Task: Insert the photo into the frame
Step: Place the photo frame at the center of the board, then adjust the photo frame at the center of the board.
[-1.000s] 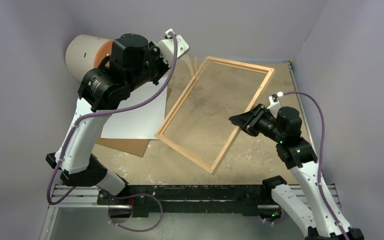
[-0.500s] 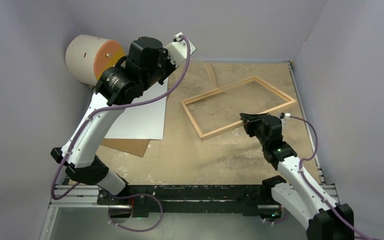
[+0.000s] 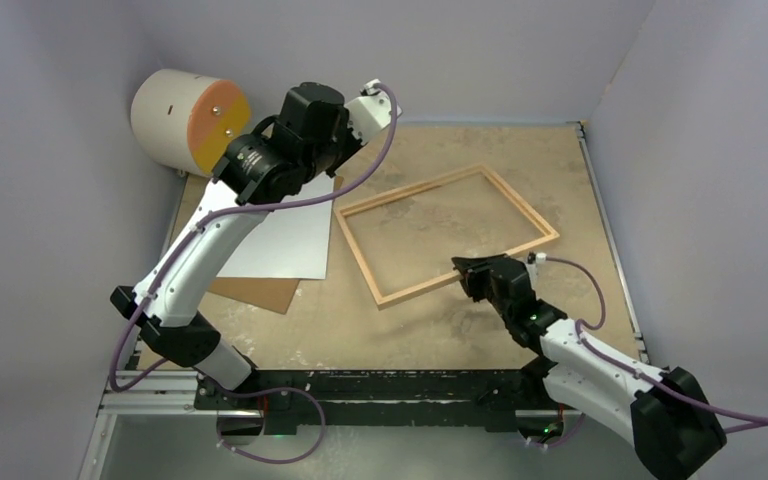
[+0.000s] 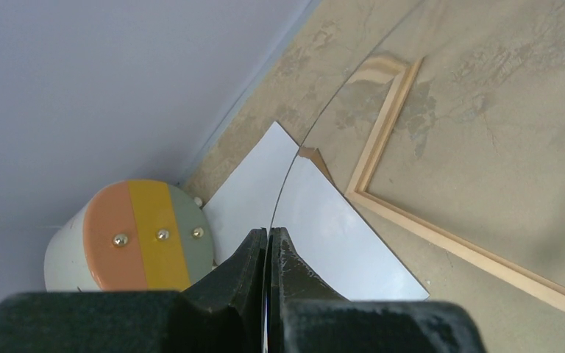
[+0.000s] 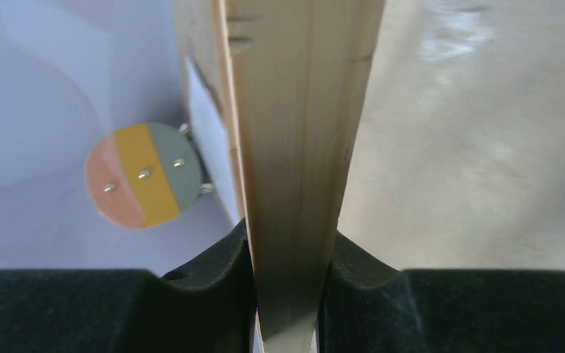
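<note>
The photo (image 3: 280, 235) lies white side up at the table's left, on a brown board. The light-wood frame (image 3: 410, 190) sits low and nearly level at the table's middle. My right gripper (image 3: 467, 270) is shut on its near rail. In the right wrist view the frame's rail (image 5: 294, 110) runs up from between that gripper's (image 5: 288, 250) jaws. My left gripper (image 4: 268, 239) hangs above the photo (image 4: 246, 198) and is shut on a thin clear sheet (image 4: 316, 132) seen edge-on. The sheet curves away toward the frame's corner (image 4: 386, 70).
A big white drum with an orange, yellow and grey end (image 3: 185, 118) stands at the back left by the wall. The brown fibreboard backing (image 3: 250, 292) sticks out from under the photo's near edge. Lilac walls close in the back and both sides.
The right gripper has brought the frame down from a steep tilt to nearly level, moving it nearer and to the left. The left arm has come down a little.
</note>
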Robot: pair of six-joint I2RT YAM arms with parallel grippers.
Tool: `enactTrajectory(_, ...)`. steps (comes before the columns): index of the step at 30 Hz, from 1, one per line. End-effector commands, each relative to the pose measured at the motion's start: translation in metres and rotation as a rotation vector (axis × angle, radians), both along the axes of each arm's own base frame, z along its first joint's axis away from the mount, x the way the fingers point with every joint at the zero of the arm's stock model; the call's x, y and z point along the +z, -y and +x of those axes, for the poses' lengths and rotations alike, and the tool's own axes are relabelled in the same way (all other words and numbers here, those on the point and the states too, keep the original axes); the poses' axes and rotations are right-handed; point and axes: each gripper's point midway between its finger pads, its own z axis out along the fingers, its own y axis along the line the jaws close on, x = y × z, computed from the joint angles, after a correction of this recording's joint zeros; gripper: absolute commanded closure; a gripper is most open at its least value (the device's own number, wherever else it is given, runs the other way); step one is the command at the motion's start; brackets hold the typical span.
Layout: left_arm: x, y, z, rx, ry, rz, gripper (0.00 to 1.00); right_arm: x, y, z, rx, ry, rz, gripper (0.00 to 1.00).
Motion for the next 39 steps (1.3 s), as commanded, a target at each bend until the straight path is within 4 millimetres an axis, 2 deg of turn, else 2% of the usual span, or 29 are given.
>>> enactTrajectory(1, 0.002, 0.005, 0.006, -0.002, 0.020, -0.028, 1.00, -0.034, 0.004, -0.016, -0.032, -0.080, 0.018, 0.66)
enactTrajectory(7, -0.021, 0.007, 0.002, -0.016, -0.035, 0.000, 1.00, -0.056, -0.017, -0.024, 0.057, -0.163, -0.012, 0.34)
enactTrajectory(9, -0.034, 0.007, -0.001, -0.023, -0.065, 0.007, 1.00, -0.056, -0.026, -0.025, 0.125, -0.187, -0.053, 0.20)
enactTrajectory(12, -0.057, 0.007, -0.005, -0.035, -0.108, 0.027, 1.00, -0.054, -0.040, -0.032, 0.267, -0.219, -0.133, 0.07)
enactTrajectory(15, -0.082, 0.012, -0.011, -0.067, -0.164, 0.032, 1.00, -0.050, -0.052, -0.042, 0.411, -0.202, -0.173, 0.01)
enactTrajectory(17, -0.089, 0.015, -0.014, -0.077, -0.187, 0.029, 1.00, -0.051, -0.052, -0.051, 0.475, -0.203, -0.207, 0.01)
enactTrajectory(21, -0.087, 0.017, -0.014, -0.086, -0.181, 0.021, 1.00, -0.059, -0.061, -0.074, 0.666, -0.204, -0.239, 0.01)
enactTrajectory(23, -0.081, 0.015, -0.013, -0.082, -0.164, 0.017, 1.00, -0.058, -0.061, -0.078, 0.768, -0.207, -0.319, 0.01)
enactTrajectory(25, -0.075, 0.011, -0.010, -0.060, -0.142, 0.023, 1.00, -0.052, -0.052, -0.082, 0.843, -0.216, -0.429, 0.01)
enactTrajectory(26, -0.071, 0.008, -0.008, -0.044, -0.125, 0.023, 1.00, -0.043, -0.049, -0.076, 0.845, -0.188, -0.463, 0.01)
enactTrajectory(31, -0.059, -0.009, 0.001, 0.029, -0.063, 0.019, 1.00, -0.005, -0.004, -0.012, 0.706, -0.129, -0.677, 0.01)
enactTrajectory(33, -0.062, -0.013, 0.002, 0.038, -0.071, 0.020, 1.00, 0.003, 0.029, 0.022, 0.590, -0.124, -0.732, 0.01)
enactTrajectory(36, -0.066, -0.016, 0.001, 0.041, -0.084, 0.022, 1.00, 0.009, 0.089, 0.069, 0.413, -0.154, -0.847, 0.01)
enactTrajectory(39, -0.066, -0.017, 0.000, 0.037, -0.087, 0.016, 1.00, 0.002, 0.138, 0.101, 0.275, -0.201, -0.905, 0.01)
